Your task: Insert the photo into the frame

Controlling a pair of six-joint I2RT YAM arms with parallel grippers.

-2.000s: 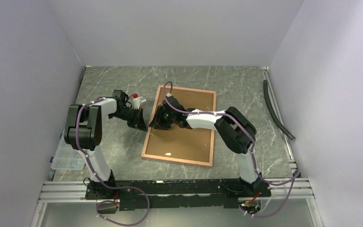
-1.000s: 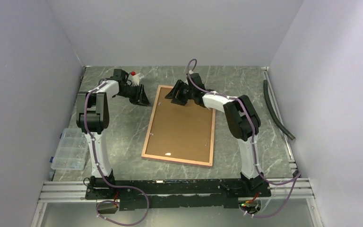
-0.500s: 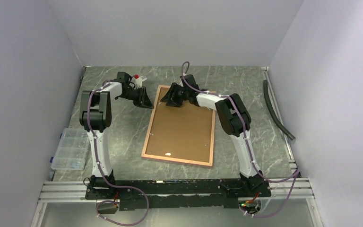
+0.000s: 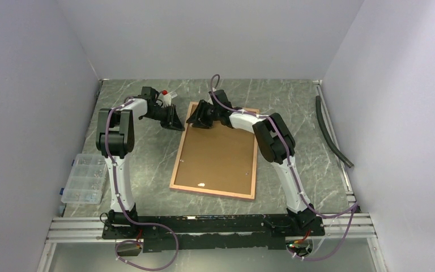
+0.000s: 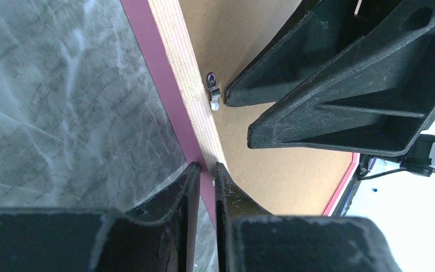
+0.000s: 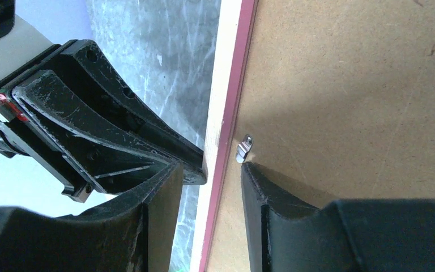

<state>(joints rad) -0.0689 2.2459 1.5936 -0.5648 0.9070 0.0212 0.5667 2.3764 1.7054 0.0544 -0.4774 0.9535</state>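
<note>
Grey marbled table [image 4: 147,170], closed in by pale lilac walls on the left, far and right sides. The frame [image 4: 212,192] lies flat at the centre of the overhead view, back side up and slightly skewed to the table edges. Its light-wood border surrounds the brown backing board [image 4: 218,153], and a pink strip shows along the outer edge. A small metal turn tab [image 6: 243,148] sits at the border's inner edge near the frame's upper-left corner.

My right gripper [image 4: 199,118] is at that corner. Its jaws stand partly apart and straddle the border, one fingertip [image 6: 252,181] on the board just beside the tab and the other off the outer side. They hold nothing.

My left gripper [image 4: 174,120] meets the same stretch of border from the left of the picture. Its jaws are nearly together, and the pink edge runs into the slit between them. I cannot tell whether they pinch it. The two sets of tips sit near each other across the border, which crowds that corner.

Farther out, a clear compartment box [image 4: 82,178] lies at the table's left edge and a black hose [image 4: 331,127] along the right edge. Marble shows on all four sides of the frame, widest at the right and lower left. The aluminium base beam [image 4: 215,226] bounds the bottom.
</note>
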